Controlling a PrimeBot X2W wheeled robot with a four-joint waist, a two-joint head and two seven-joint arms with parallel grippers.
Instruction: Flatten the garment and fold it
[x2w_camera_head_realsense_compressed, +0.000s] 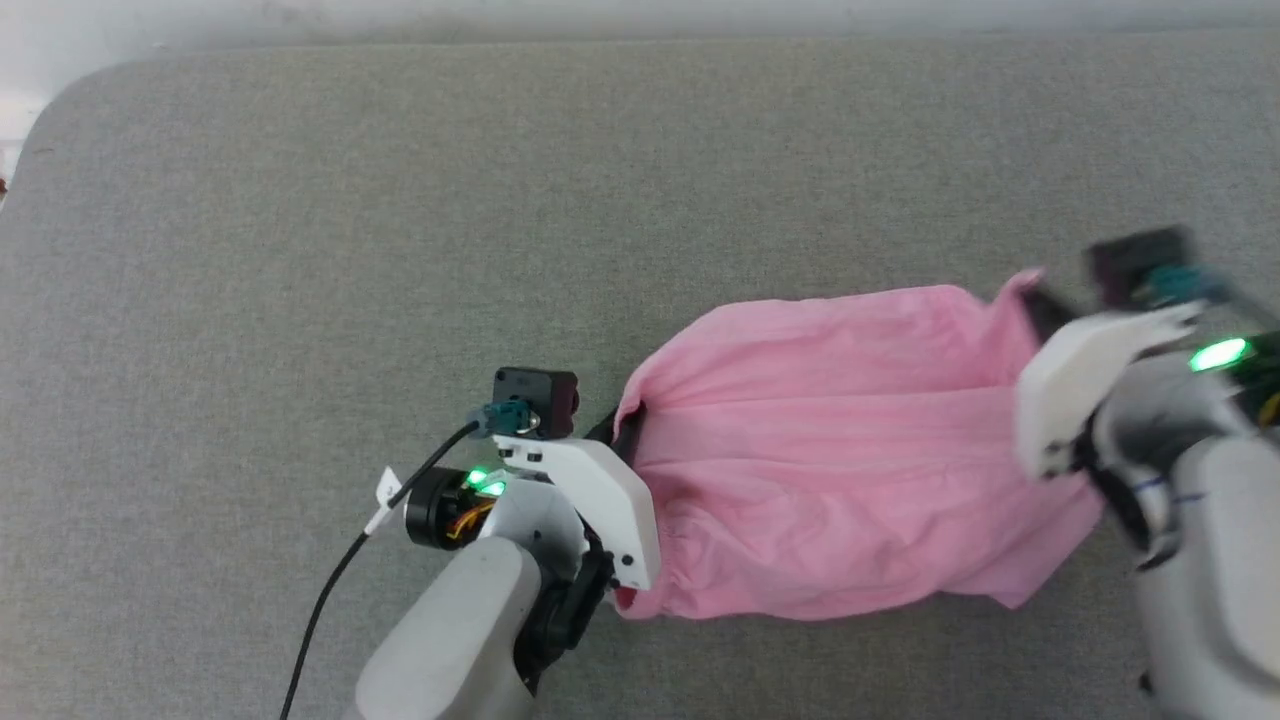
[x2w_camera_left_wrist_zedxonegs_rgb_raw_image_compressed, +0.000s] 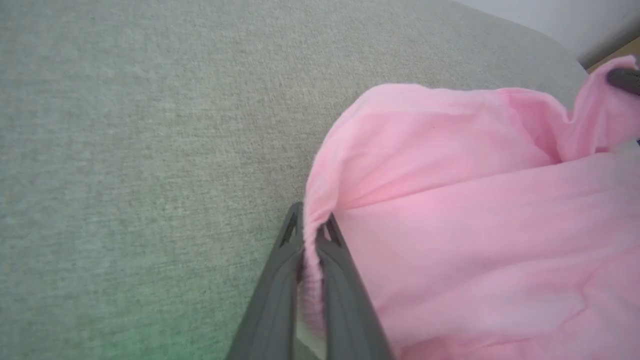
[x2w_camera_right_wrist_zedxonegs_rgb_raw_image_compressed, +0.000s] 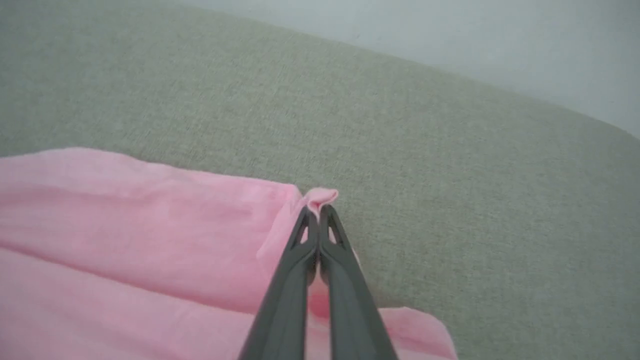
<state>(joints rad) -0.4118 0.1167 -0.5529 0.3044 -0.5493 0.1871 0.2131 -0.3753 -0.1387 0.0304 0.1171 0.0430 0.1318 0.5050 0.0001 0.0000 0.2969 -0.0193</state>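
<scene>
1. One light-pink garment (x2w_camera_head_realsense_compressed: 850, 450) lies on the gray counter (x2w_camera_head_realsense_compressed: 400, 200) at centre-right of the head view, drawn out between the two arms.
2. At its left edge, the left end effector (x2w_camera_head_realsense_compressed: 618, 430) is clamped on the cloth. In the left wrist view (x2w_camera_left_wrist_zedxonegs_rgb_raw_image_compressed: 311, 225), a bunched hem runs down between the two dark fingers.
3. At its upper right corner, the right end effector (x2w_camera_head_realsense_compressed: 1040, 305) is also closed on the cloth. In the right wrist view (x2w_camera_right_wrist_zedxonegs_rgb_raw_image_compressed: 316, 210), a small pink tuft pokes out past the fingertips, which are pressed together.
4. The cloth looks thin and wrinkled, with long creases running across it from one grip to the other. Its lower edge sags in a rounded fold, and one flap lies at the lower right.
5. Bare counter spreads above and left of the garment in the head view. The far edge runs along the top of the frame and a rounded corner sits at upper left, both well apart from the cloth.
6. A black cable (x2w_camera_head_realsense_compressed: 330, 590) trails from the left wrist to the lower left.
</scene>
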